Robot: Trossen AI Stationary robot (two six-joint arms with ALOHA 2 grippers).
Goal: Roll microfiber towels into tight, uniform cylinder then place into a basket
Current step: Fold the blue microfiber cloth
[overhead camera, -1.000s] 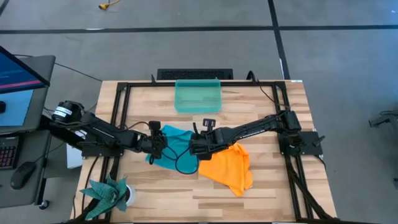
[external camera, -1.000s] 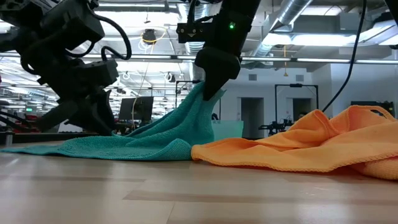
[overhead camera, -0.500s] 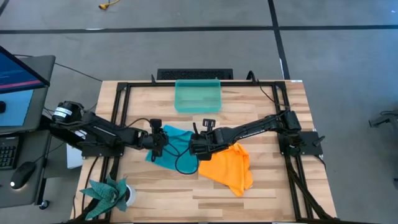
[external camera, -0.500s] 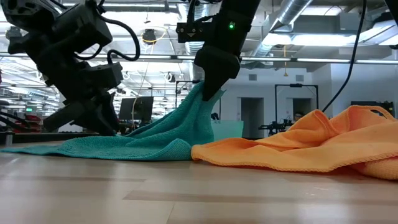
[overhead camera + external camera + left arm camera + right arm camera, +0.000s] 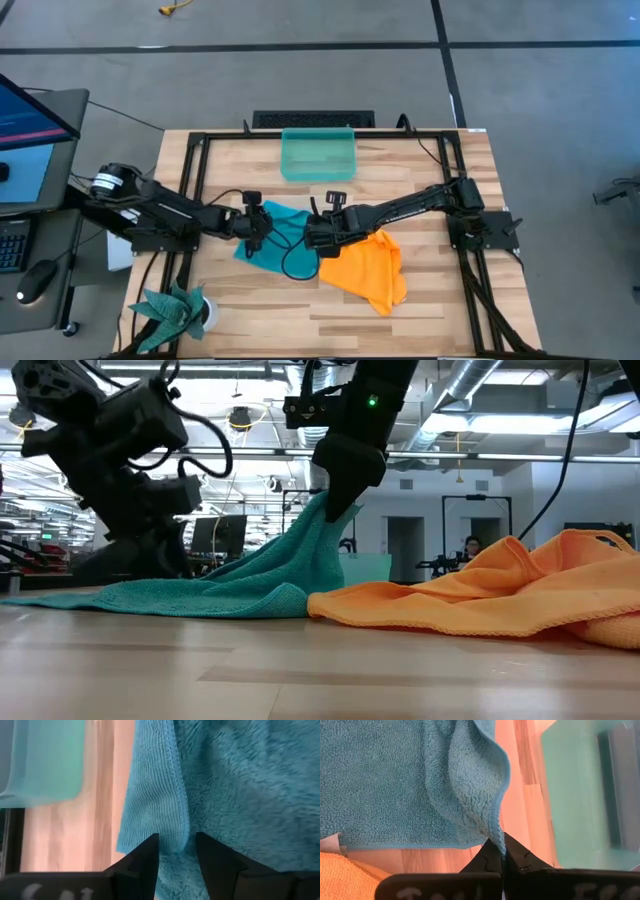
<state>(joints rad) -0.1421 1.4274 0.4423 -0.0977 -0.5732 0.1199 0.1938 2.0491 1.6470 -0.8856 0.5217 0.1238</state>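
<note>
Rolling not begun; basket (image 5: 318,155) empty.
Near it, our right gripper (image 5: 338,510) pinches the teal towel (image 5: 281,238); left gripper (image 5: 176,851) straddles its fold; orange towel (image 5: 368,268) untouched.

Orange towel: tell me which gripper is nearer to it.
Right. The right gripper sits just beside the orange towel, pinching the teal towel next to its edge. The left gripper is farther off, across the teal towel.

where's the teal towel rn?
High view: the teal towel lies mid-table between both arms, below the basket, its right edge against the orange towel. The right gripper pinches one edge up.
</note>
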